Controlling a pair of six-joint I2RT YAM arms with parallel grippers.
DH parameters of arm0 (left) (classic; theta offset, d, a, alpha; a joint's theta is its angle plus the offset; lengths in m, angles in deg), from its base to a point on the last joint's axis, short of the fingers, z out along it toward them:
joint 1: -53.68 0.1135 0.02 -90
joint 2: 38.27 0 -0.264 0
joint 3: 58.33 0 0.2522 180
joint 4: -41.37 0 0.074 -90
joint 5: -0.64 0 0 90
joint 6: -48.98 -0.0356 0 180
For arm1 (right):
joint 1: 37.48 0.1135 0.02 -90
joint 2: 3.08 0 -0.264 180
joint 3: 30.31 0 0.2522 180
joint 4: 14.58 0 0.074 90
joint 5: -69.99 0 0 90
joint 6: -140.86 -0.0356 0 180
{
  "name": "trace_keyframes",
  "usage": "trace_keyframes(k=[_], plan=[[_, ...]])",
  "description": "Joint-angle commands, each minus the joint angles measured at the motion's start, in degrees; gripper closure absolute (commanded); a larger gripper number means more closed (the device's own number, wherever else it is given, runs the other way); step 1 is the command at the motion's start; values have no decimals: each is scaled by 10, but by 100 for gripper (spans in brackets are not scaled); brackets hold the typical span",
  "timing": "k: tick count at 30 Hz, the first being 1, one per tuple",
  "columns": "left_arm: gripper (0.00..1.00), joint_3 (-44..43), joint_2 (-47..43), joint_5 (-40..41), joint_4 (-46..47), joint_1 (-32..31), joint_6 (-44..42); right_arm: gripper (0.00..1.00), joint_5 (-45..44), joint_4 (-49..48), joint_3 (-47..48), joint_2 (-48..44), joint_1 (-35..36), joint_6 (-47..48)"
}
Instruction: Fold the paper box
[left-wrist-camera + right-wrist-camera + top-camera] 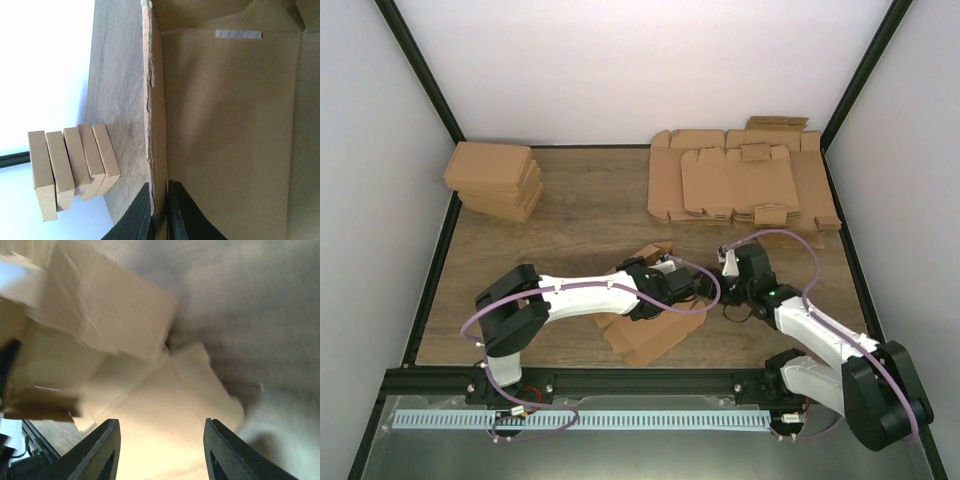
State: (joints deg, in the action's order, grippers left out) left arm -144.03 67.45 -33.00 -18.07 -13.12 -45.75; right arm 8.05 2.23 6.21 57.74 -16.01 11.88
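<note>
Near the front middle of the worktop (570, 225), between the two arms, lies the box (650, 338): plain light-brown cardboard, partly folded, with a flat panel on the wood, crease lines across it and flaps standing up at its far end. In the left wrist view one wall stands upright from the panel, its top edge rough and slightly frayed, with a small slot cut through the cardboard near a far corner. The left hand (159, 187) is clenched on that wall's edge, one finger on each side. The right hand (162, 427) hangs released just above the box's right part, its fingers partly open with nothing between them, over a flat panel and a raised, blurred flap.
</note>
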Motion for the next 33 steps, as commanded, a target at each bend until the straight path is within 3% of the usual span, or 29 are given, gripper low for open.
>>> trace_keyframes(k=[1, 6, 15, 24, 33], plan=[[90, -10, 7, 15, -6, -3, 2, 51, -48, 163, 1, -22, 55, -105], [90, -7, 9, 19, -3, -4, 2, 50, -72, 218, -5, -36, 117, -174], [90, -3, 14, 23, -1, -3, 1, 47, -96, 269, -9, -44, 130, -200], [90, 1, 15, 30, 13, -3, -10, 52, -46, 149, -21, 47, 130, -194], [90, 20, 20, 66, 40, -2, -41, 60, -63, 14, 12, 148, 121, -188]])
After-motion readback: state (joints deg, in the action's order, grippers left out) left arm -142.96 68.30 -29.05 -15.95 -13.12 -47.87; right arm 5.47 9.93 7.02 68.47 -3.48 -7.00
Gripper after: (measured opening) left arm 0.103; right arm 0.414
